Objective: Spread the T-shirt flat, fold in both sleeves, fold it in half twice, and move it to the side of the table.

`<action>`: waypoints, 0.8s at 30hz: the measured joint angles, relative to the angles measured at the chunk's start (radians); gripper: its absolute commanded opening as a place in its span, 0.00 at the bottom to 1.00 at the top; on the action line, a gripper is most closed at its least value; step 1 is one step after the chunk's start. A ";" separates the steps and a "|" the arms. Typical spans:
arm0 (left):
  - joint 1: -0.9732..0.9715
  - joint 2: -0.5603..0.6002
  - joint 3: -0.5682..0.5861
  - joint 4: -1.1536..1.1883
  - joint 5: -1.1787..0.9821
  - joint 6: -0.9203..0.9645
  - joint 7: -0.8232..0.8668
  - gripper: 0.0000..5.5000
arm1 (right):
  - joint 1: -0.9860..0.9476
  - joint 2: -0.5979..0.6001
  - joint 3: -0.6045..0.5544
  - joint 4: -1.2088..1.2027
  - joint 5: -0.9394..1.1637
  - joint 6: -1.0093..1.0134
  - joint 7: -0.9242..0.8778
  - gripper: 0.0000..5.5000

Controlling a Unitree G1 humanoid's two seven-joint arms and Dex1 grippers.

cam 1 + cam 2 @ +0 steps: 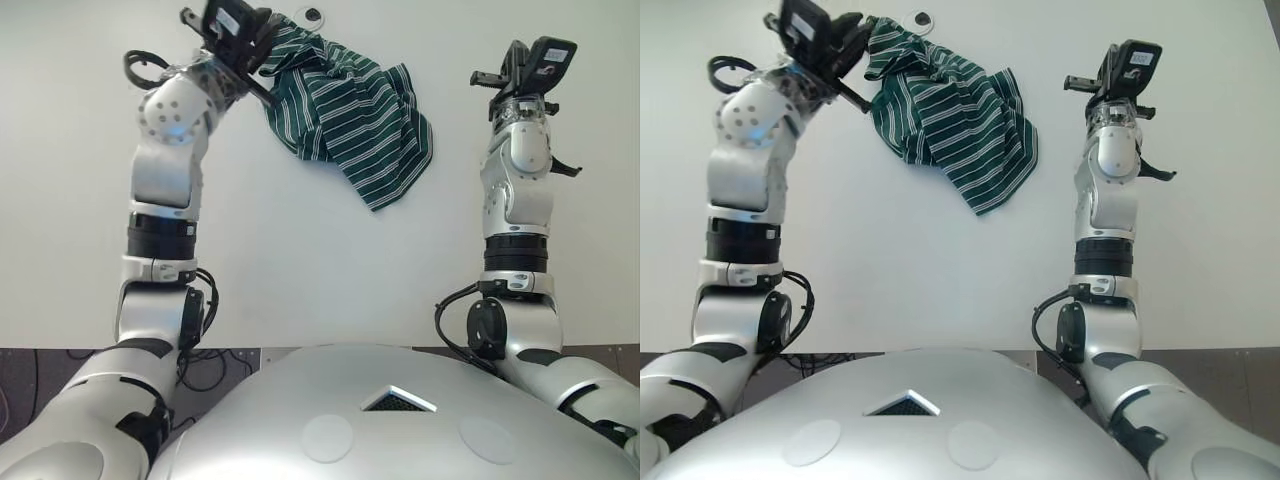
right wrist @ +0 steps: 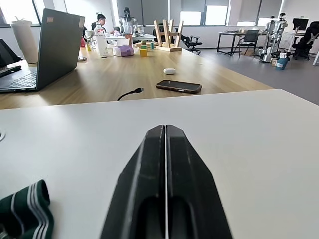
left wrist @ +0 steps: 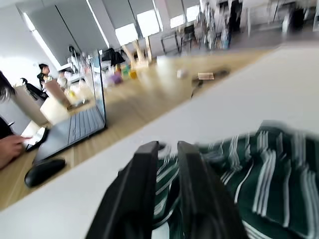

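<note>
Upper left, my left gripper (image 1: 263,45) is empty near the crumpled T-shirt's (image 1: 355,125) edge; my right gripper (image 2: 165,128) is closed, empty. It should take the opposite edge, spreading gently.

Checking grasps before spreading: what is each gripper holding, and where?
Left gripper holds nothing, near the T-shirt's bunched far-left edge; right gripper is shut, holding nothing.

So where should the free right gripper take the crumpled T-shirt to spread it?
Probably the T-shirt's right-hand edge, approached from the right. It lies nearest the right gripper, and the left gripper is near the far left corner, so gripping and pulling the two apart should open the bunch.
</note>
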 measured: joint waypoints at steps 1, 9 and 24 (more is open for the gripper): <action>-0.030 -0.009 -0.027 0.076 0.037 -0.030 0.011 0.24 | 0.001 0.001 0.002 0.005 -0.001 0.000 0.001 0.00; -0.208 -0.050 -0.136 0.540 0.194 -0.236 0.070 0.33 | 0.019 0.000 -0.006 0.026 0.007 0.003 -0.009 0.00; -0.384 -0.119 -0.155 0.943 0.262 -0.428 0.130 0.02 | 0.023 0.003 -0.005 0.074 0.015 0.002 -0.027 0.00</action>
